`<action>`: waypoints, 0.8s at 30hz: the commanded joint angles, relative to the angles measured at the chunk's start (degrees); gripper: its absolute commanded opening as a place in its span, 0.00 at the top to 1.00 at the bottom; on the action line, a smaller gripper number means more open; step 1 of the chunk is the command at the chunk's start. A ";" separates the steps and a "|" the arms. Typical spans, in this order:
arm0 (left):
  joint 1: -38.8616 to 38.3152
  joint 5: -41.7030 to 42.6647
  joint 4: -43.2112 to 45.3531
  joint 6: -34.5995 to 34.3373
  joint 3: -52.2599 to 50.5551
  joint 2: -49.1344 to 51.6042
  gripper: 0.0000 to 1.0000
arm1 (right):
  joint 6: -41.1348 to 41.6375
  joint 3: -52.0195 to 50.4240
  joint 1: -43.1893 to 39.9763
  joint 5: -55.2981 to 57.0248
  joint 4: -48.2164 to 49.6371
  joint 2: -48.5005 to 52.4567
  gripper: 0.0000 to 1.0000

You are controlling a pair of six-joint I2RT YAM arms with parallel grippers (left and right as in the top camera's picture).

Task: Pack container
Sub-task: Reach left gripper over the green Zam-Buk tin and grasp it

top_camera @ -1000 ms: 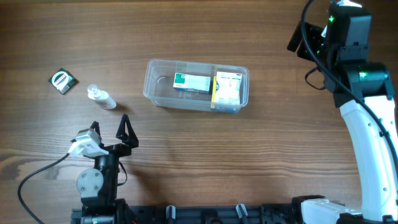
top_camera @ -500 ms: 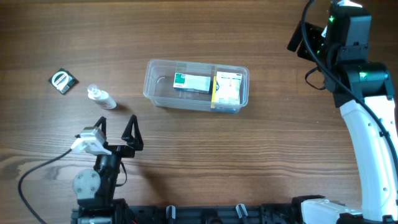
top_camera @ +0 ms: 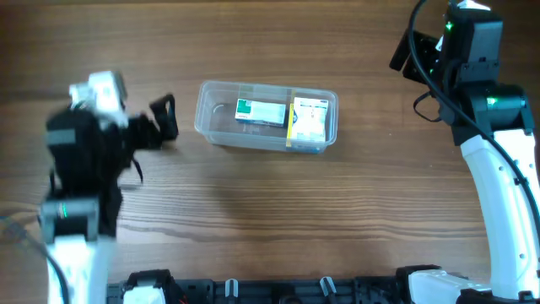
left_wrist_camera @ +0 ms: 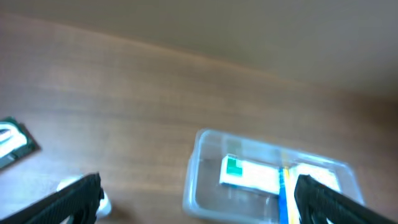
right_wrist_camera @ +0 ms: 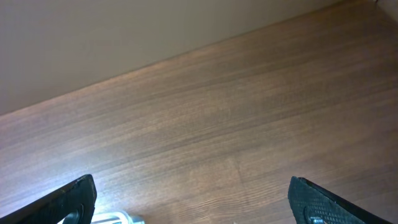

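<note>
The clear plastic container (top_camera: 218, 108) sits at the table's middle back. It holds a green-and-white box (top_camera: 260, 111) and a yellow-and-white box (top_camera: 310, 118). My left gripper (top_camera: 166, 121) is open and empty, raised just left of the container and pointing at it. In the left wrist view the container (left_wrist_camera: 200, 186) and the green-and-white box (left_wrist_camera: 249, 174) lie between and beyond the open fingers (left_wrist_camera: 199, 210). My right gripper (top_camera: 404, 56) is open and empty at the far right back; its view (right_wrist_camera: 193, 205) shows mostly bare wood.
A small clear bottle (left_wrist_camera: 104, 200) and a dark packet (left_wrist_camera: 13, 144) lie left of the container in the left wrist view. The left arm hides both from overhead. The right arm (top_camera: 498, 169) stands along the right edge.
My left arm has swung up from the front edge to the container's left side, now covering the bottle and packet from overhead. The right arm has not moved.
</note>
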 commanded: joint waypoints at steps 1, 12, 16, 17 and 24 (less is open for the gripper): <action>0.46 0.09 -6.56 3.39 14.60 13.90 0.00 | 0.79 -0.07 0.04 0.57 -0.02 0.44 0.00; 0.46 4.61 -10.62 3.39 20.50 22.51 0.00 | 0.76 -0.07 0.04 0.57 -0.02 0.44 0.00; 0.46 1.77 -8.81 3.30 20.50 22.51 0.00 | 0.76 -0.07 0.04 0.57 -0.02 0.44 0.00; 0.48 -1.18 -8.00 1.92 20.50 22.56 0.00 | 0.79 -0.07 0.04 0.57 -0.02 0.44 0.00; 6.86 -18.91 -5.49 -19.17 20.52 22.60 0.00 | 0.79 -0.07 0.04 0.57 -0.02 0.44 0.00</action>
